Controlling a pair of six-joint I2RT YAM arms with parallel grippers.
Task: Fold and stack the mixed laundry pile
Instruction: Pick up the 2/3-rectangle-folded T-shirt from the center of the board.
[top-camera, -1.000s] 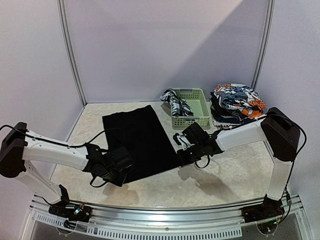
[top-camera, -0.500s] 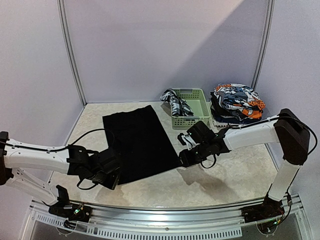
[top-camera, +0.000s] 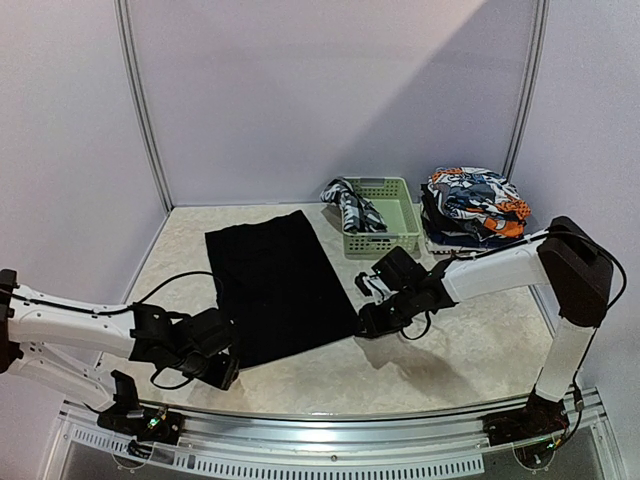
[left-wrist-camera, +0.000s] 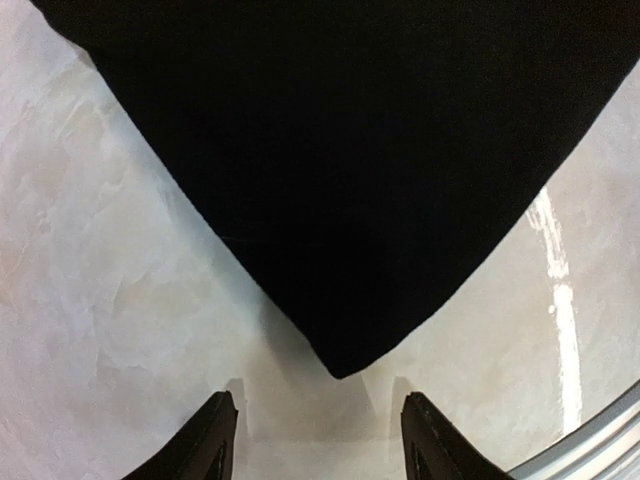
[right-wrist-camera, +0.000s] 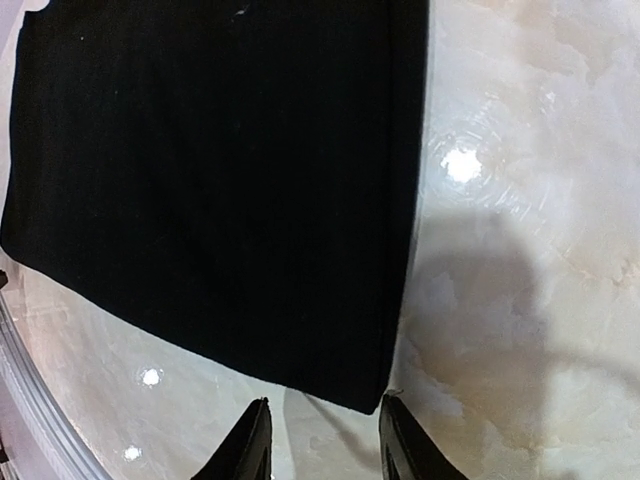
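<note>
**Pinch both near corners, then fold**

The black cloth (top-camera: 275, 285) lies flat & spread out on the table (top-camera: 450, 350), w/ one short edge near the arms. The L pincer (left-wrist-camera: 320, 445) sits low at the near left corner. Its two fingers are apart & hold nothing. The cloth's tip lies just in front of them, right in the middle. The R pincer (right-wrist-camera: 325, 445) sits at the near right corner. Its fingers are apart too, a bit less wide, & hold nothing. That corner is very close to one finger; can't tell if it touches.

My guess: the job now is to pinch both near corners & fold the cloth away from the arms. To do it well:
- go low, so one finger slides under the cloth
- take a good bite, not just the tip
- lift both sides together, same height, so the edge is straight
- lay near corners on far corners, then let go

The table top is pale, smooth & shiny, w/ light spots on it. The cloth may slip on it, so pinch, don't shove.

The room has plain pale walls (top-camera: 330, 90) w/ thin metal posts. At the back sits a green basket (top-camera: 383, 218), w/ a checked shirt (top-camera: 350, 205) hung over its left rim. Just to its right is a stack of printed pieces (top-camera: 472, 205). None of these touch the black cloth.
</note>
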